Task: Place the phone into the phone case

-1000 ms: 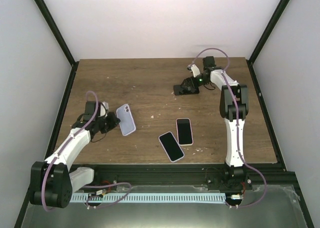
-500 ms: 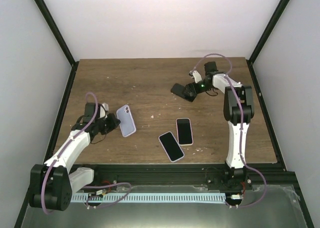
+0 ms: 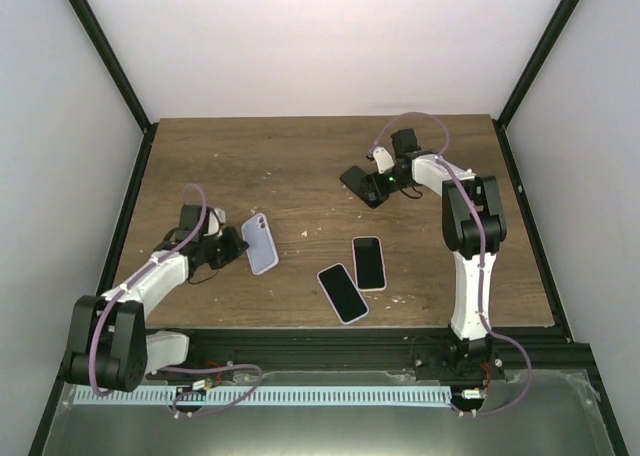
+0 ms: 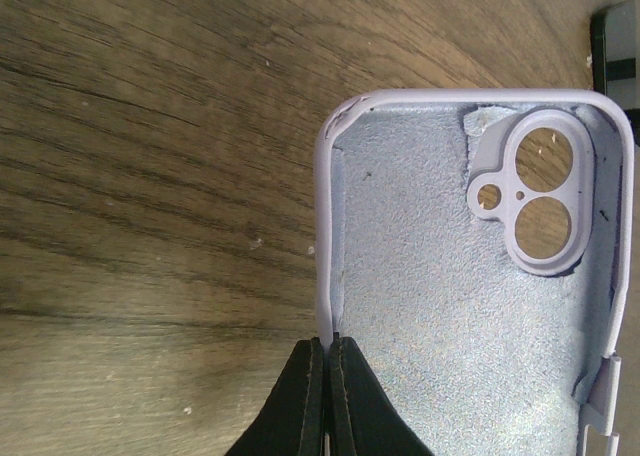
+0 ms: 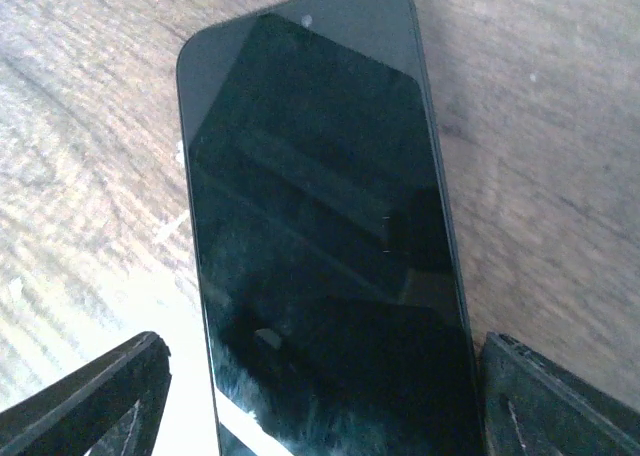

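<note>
Found the left end effector (image 4: 327, 361) pinched together on the thin long side wall of the case (image 4: 450, 306), fingertips meeting at the rim with only that wall between them. Saw the case inner face up, lining and camera cut-out open to view, at the left of the surface (image 3: 300, 156), long axis running roughly near to far with the cut-out at the far end.

Found the right end effector (image 5: 322, 351) spread apart across the wrist-side end of the phone (image 5: 320, 176), one finger just beside the right edge and the other standing off the left edge with a strip of surface showing between (so straddling, not yet gripping, as far as could be judged). Saw the phone screen up at the far right-centre of the surface, long axis pointing straight out from between those fingers.

Placed the phone well apart from the case, farther back and to the right of it, and reckoned the right arm much the nearer to it. Noted two spare phones (image 3: 342, 293) lying side by side nearer the front, between the arms, touched by neither.

Judged the coming move to turn on this: carrying the phone leftward and nearward to the pinched case, and swinging its long axis into line with the case's, camera end to cut-out end.
</note>
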{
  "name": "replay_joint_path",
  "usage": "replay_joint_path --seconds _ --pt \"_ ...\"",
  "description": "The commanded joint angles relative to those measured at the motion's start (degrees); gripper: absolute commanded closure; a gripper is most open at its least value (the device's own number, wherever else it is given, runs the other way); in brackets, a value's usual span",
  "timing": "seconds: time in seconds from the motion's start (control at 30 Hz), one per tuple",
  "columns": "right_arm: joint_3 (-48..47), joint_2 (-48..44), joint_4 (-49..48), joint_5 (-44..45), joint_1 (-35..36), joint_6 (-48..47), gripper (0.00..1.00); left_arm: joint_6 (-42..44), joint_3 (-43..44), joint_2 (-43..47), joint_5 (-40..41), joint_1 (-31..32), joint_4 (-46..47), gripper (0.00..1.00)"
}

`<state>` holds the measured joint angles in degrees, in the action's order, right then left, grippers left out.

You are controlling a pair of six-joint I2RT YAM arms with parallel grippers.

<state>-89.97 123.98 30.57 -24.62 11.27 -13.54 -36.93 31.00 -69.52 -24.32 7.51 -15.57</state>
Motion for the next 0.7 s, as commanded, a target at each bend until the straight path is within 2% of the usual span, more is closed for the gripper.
replay_joint_path --seconds 0.0,0.13,0.27,0.67 --pt "0.47 -1.12 -4.12 10.14 2.74 1.56 0.12 -1.18 0.33 -2.66 -1.28 1.86 4.13 1.00" --pt "0.14 -1.00 -5.63 11.60 3.83 -0.06 0.07 -2.00 0.64 -5.77 -1.08 3.71 5.67 1.00" --pt "-1.18 -0.01 -5.67 14.21 4.67 -1.49 0.07 -2.61 0.97 -8.00 -0.74 4.87 6.92 1.00" --pt "-2.29 2.13 -4.57 13.10 5.69 -3.53 0.08 -4.13 1.30 -13.80 -0.30 6.37 10.09 0.98"
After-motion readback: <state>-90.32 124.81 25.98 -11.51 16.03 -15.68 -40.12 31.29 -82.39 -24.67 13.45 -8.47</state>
